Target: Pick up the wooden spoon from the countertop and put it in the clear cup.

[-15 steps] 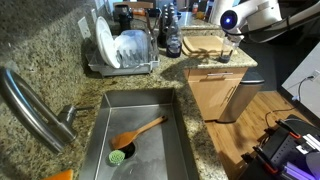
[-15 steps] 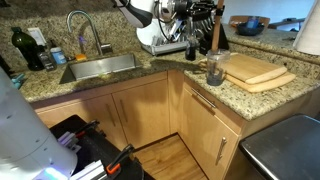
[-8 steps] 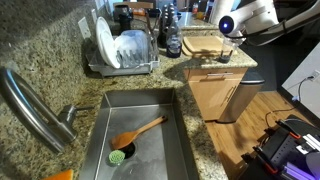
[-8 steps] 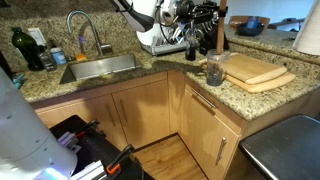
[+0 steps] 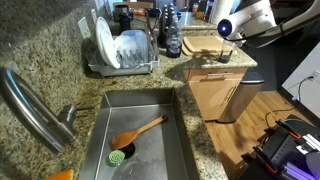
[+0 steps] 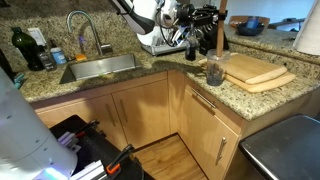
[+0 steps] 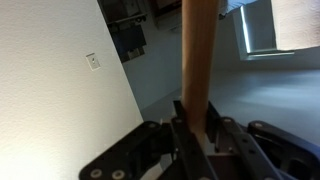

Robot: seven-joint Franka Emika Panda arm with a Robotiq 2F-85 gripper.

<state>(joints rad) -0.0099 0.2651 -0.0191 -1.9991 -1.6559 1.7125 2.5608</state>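
Claw (image 7: 197,128) clamped on wooden spoon (image 7: 198,50) handle, held upright above clear cup (image 6: 214,70) so I can lower it straight in.

A home kitchen: a speckled granite countertop (image 5: 50,50), a steel sink (image 5: 100,122) with a curved faucet (image 5: 30,105), light wooden cabinets (image 6: 140,110), and, by the sink, a dish rack (image 5: 125,68) holding plates (image 5: 105,42).

Upright wooden spoon (image 7: 197,55) clamped in tool (image 7: 197,130); white wall (image 7: 50,105) w/ switch plate (image 7: 93,61) at left.
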